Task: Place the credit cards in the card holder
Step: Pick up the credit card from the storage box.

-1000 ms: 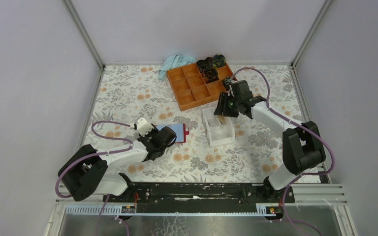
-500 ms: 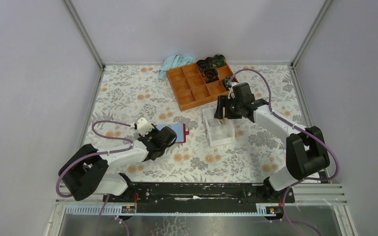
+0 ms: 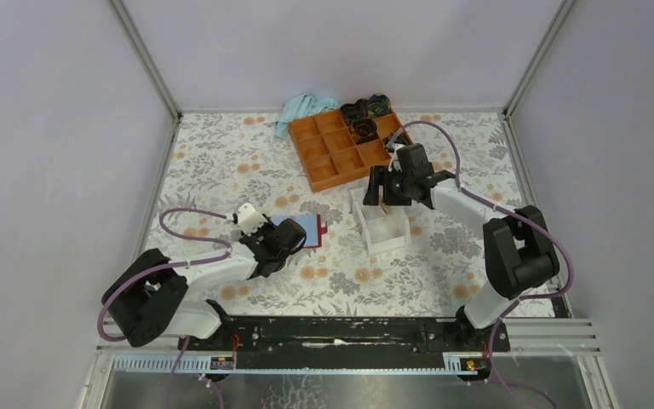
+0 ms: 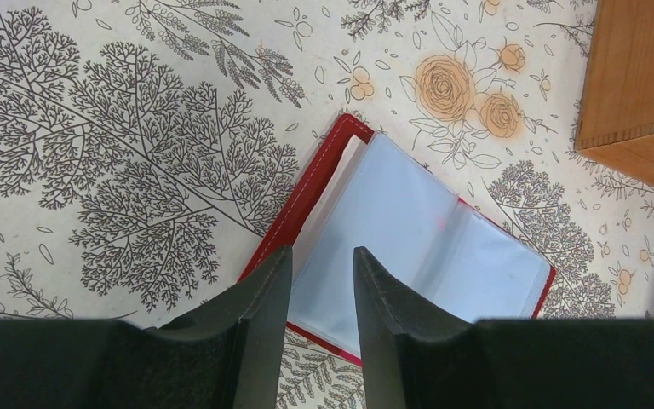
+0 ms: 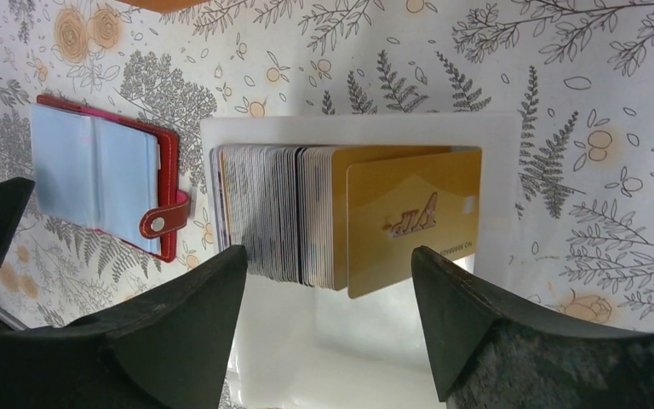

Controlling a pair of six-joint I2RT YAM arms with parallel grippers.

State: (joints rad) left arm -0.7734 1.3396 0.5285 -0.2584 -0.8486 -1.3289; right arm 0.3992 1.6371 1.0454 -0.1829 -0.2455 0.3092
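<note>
The card holder (image 4: pixel 417 247) is a dark-red wallet lying open on the floral table, its pale clear pockets facing up. My left gripper (image 4: pixel 322 253) is open, its fingertips over the holder's near-left edge; I cannot tell whether they touch it. In the right wrist view the holder (image 5: pixel 102 179) shows its snap tab. The credit cards (image 5: pixel 281 213) stand on edge in a whitish box (image 5: pixel 494 170), with a gold card (image 5: pixel 413 213) at the front. My right gripper (image 5: pixel 329 256) hangs wide open over them, holding nothing. From above, the right gripper (image 3: pixel 381 189) is over the far end of the box (image 3: pixel 383 226).
An orange compartment tray (image 3: pixel 341 149) sits behind the box, with dark round items (image 3: pixel 364 108) at its far corner. A light blue cloth (image 3: pixel 305 106) lies at the back wall. The tray's corner (image 4: pixel 639 85) shows in the left wrist view.
The right gripper's jaws have spread wider and it has shifted a little left over the box's far end. The left arm and the card holder have not moved.
</note>
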